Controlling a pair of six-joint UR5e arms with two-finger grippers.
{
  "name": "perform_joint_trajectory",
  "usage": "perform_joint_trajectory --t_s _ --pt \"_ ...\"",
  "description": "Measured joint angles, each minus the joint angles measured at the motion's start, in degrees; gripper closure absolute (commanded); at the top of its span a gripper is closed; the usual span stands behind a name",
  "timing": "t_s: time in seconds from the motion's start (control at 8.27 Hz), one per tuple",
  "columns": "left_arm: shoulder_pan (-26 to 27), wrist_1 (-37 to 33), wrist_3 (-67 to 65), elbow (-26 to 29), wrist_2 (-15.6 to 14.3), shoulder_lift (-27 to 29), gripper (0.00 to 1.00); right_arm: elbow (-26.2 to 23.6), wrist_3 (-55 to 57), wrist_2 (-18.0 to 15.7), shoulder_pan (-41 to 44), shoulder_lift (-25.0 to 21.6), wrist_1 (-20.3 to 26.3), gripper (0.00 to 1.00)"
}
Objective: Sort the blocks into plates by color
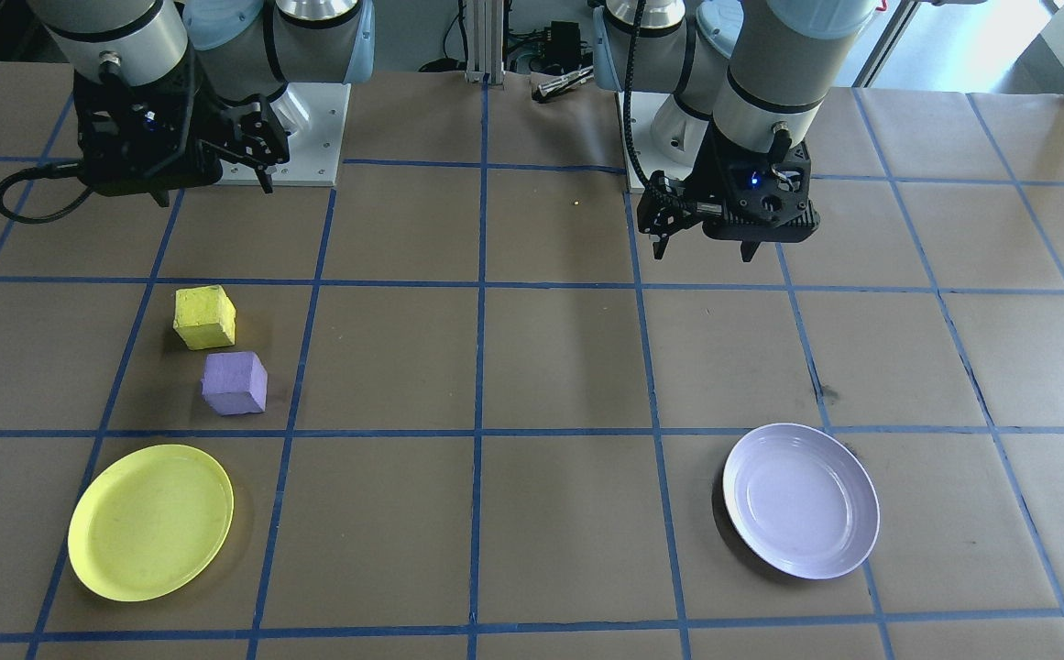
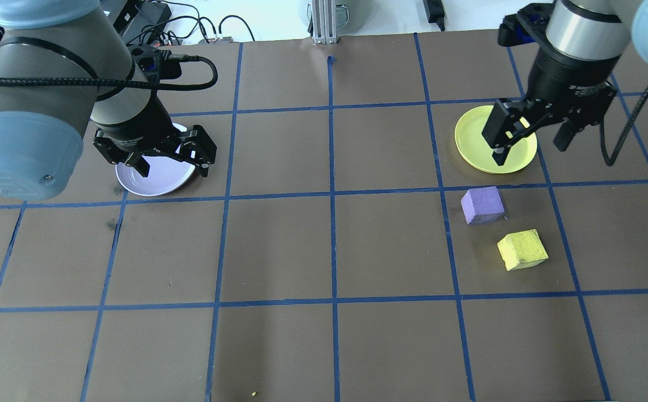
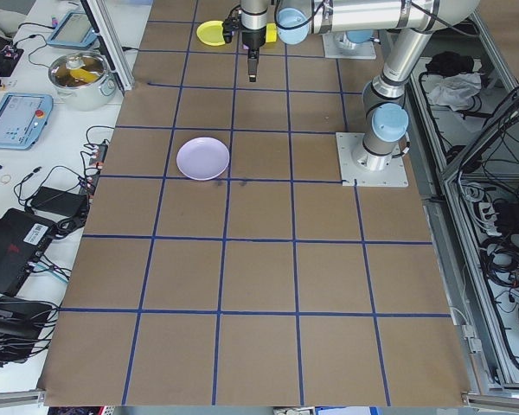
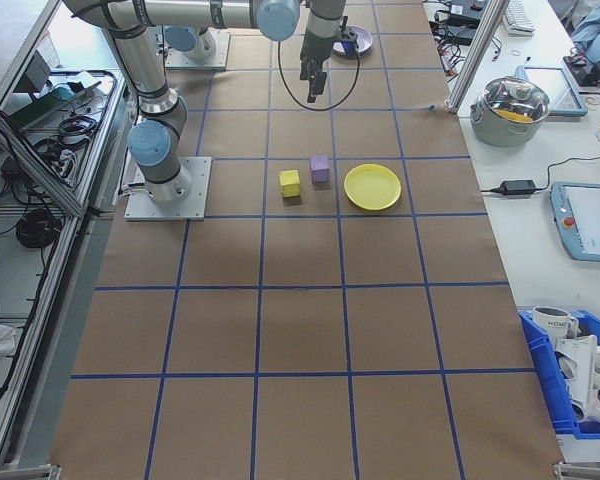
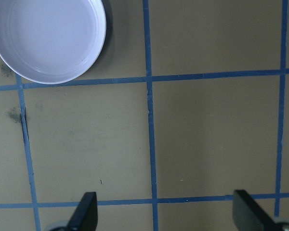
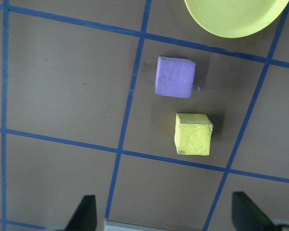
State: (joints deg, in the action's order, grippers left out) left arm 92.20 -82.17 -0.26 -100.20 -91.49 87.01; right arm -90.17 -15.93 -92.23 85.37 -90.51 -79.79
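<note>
The brown paper-covered table [image 1: 568,367], ruled into squares by blue tape, carries everything; no lettering on it or on the arms can be read. The two grey UR5e arms hang above its robot-side half. The left gripper [image 2: 168,161] hovers with fingers spread and nothing between them, as does the right gripper [image 2: 530,134] — both wrist views show bare table between the fingertips.

The round, shallow, bright yellow plastic plate [image 1: 151,522] lies on the robot's right side and holds nothing. The pale lavender glossy plate [image 1: 802,500] lies well apart on the robot's left side, also with nothing in it.

The lavender-purple rough cube [image 1: 235,383] sits on the paper near the yellow plate, on its robot-facing side. The yellow rough cube [image 1: 204,317] sits just beside the purple one — apart from it, nearer the robot.
</note>
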Motion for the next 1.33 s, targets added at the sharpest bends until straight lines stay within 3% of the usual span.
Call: perform_joint_trajectory --t_s 0.24,0.6,0.85,0.97,1.21,1.33 --pt "-0.02 0.02 0.0 0.0 0.0 0.0 0.0 -10.02 -10.35 -0.06 -8.39 -1.32 -9.41 0.0" --pt "-0.04 0.07 0.0 -0.02 -0.01 0.04 0.0 -28.44 -18.56 0.42 -12.24 -1.82 -32.52 0.0" --pt "-0.06 0.08 0.03 -0.05 -0.01 0.02 0.0 -35.58 -22.13 0.0 -13.01 0.96 -44.19 0.0" --pt "-0.08 0.08 0.01 -0.07 -0.04 0.01 0.0 -36.87 -22.9 -0.18 -13.2 3.58 -47.55 0.0" --pt "-0.08 0.08 0.0 -0.06 -0.08 0.07 0.0 -37.78 -22.8 -0.85 -13.54 7.69 -49.32 0.53" --pt "-0.08 0.08 0.0 -0.07 -0.06 0.11 0.0 -37.86 -22.57 -1.62 -13.65 8.46 -49.18 0.57"
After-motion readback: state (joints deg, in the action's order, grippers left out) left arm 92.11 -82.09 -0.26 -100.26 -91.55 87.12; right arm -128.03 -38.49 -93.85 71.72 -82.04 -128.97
